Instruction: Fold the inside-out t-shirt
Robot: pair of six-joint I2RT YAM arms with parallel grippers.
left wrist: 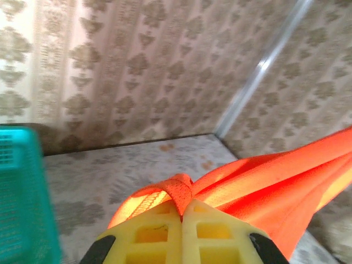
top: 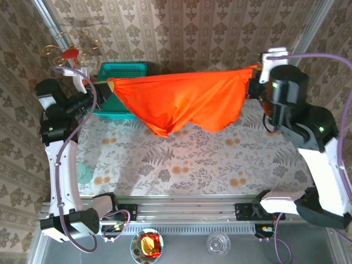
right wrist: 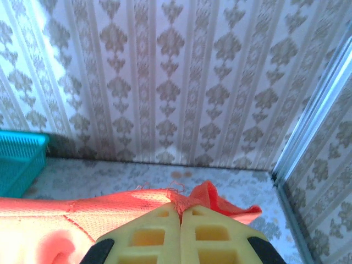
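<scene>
Near edge: a round dish (top: pixel 147 245) with something red and yellow in it and a clear glass piece (top: pixel 218 243) sit below the arm bases, apart from each other.
Surface: the tabletop (top: pixel 192 159) carries a leaf-and-flower print and lies below the hanging cloth.
Left arm: the left gripper (left wrist: pixel 181 212) has its yellow fingers pressed together, pinching a bunched orange edge.
Right arm: the right gripper (right wrist: pixel 180 212) is clamped the same way, closed on a seamed corner of the cloth.
Garment: the orange-red t-shirt (top: pixel 181 102) is held off the tabletop, stretched between both grippers across the far half. Its top edge runs nearly straight, and the lower part sags in two lobes, the left one lowest.
Far left: a teal basket (top: pixel 124 70) stands partly behind the t-shirt's left end.
Far corner: a red ornament (top: pixel 70 53) with gold wire curls is beyond the left arm, near the wall.
Backdrop: patterned wallpaper (top: pixel 192 27) covers the back and sides.
</scene>
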